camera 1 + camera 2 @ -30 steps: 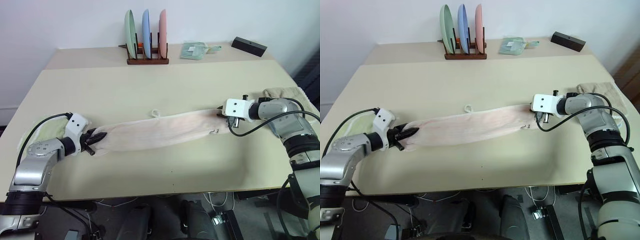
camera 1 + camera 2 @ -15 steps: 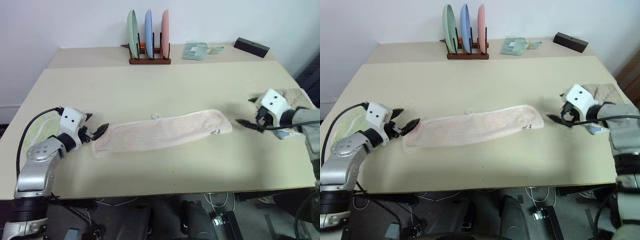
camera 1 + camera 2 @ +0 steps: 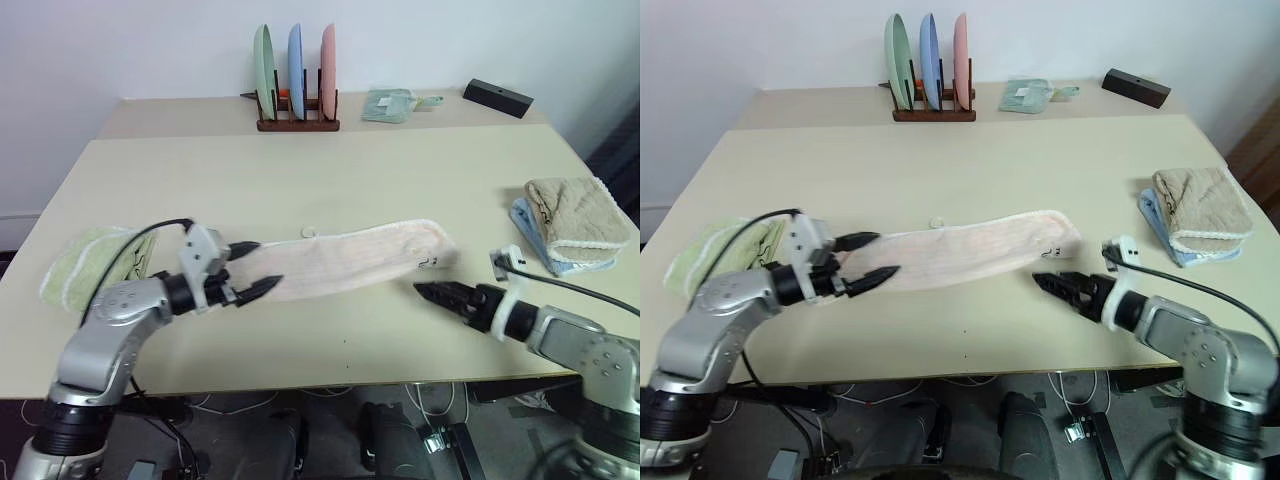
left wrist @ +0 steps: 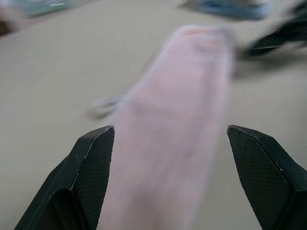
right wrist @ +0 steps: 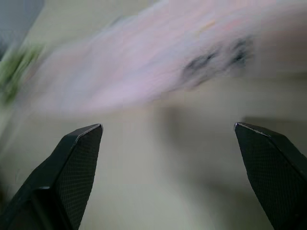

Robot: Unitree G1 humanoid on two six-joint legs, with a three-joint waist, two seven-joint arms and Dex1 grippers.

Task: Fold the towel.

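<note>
Lying flat and released: towel (image 3: pixel 345 262) stretched as a long strip across the middle of the surface (image 3: pixel 330 170), loop tag on its far edge, dark mark near its right end.
Left end effector (image 3: pixel 247 268) is seen spread wide over the towel's left end, one fingertip (image 3: pixel 262 290) at the near edge, nothing gripped. Right end effector (image 3: pixel 438 292) is seen spread wide in the wrist view, held just off the towel's right end, near the dark mark, apart from the cloth. Green towel (image 3: pixel 92 262) is set at the left edge; beige towel (image 3: pixel 574 210) is stacked on a blue cloth (image 3: pixel 530 234) at the right. Plate rack (image 3: pixel 296 68) is placed at the back.
</note>
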